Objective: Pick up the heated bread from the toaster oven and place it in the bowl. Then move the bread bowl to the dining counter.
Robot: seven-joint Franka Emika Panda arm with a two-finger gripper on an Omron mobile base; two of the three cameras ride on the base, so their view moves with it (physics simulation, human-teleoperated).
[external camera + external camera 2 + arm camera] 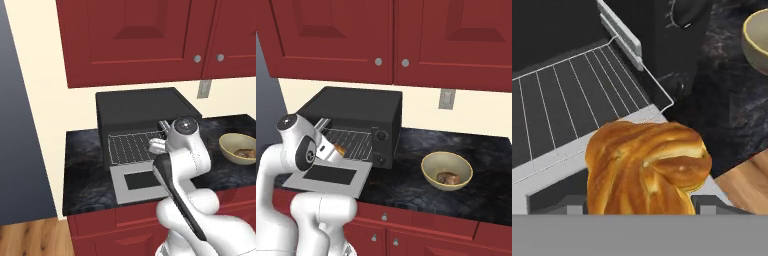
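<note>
Hand view puts my gripper (pixel 643 212) pinching the bread (pixel 646 167), lifted over the oven (pixel 358 120) door. It looks light and soft, so I'd squeeze its middle gently. At two o'clock sits the bowl (pixel 755 42).

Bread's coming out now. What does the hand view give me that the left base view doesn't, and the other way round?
Hand view alone: the heated bread close up, a twisted golden bun between the finger tips, over the front edge of the wire rack.

Left base view alone: the toaster oven whole, the red cabinets above, and a brownish piece lying inside the bowl; the arm's own wrist hides the bread.

Both: the rack, the grey drop-down door, the dark counter and the bowl's rim.
</note>
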